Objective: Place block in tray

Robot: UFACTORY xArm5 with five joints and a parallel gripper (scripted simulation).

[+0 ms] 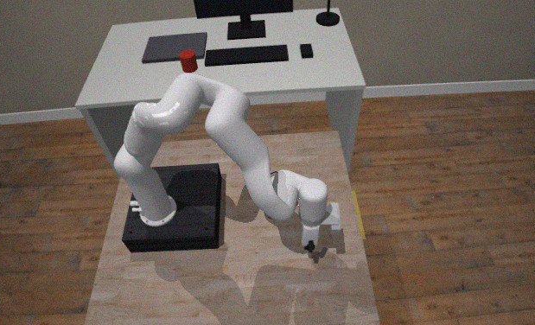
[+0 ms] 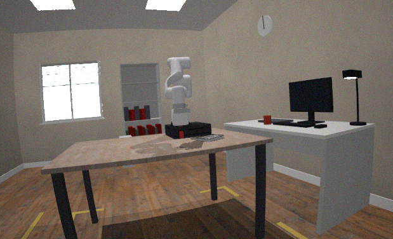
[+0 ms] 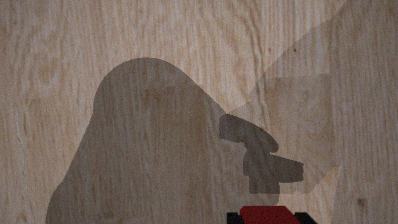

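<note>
My gripper (image 1: 310,247) is shut on the small red block (image 3: 263,215), which shows at the bottom edge of the wrist view between the two black fingertips. In the exterior view the block (image 2: 181,134) hangs under the arm's wrist, a little above the wooden table. The white tray lies flat on the table just behind and to the left of the gripper, mostly hidden by the arm. It also shows in the exterior view (image 2: 210,137) as a low flat dish to the right of the block. The block is outside the tray.
The arm's black base (image 1: 175,207) stands on the wooden table to the left. The table's right edge (image 1: 359,225) runs well clear of the tray. A white desk (image 1: 225,60) with a monitor, a keyboard and a red cup (image 1: 187,60) stands behind.
</note>
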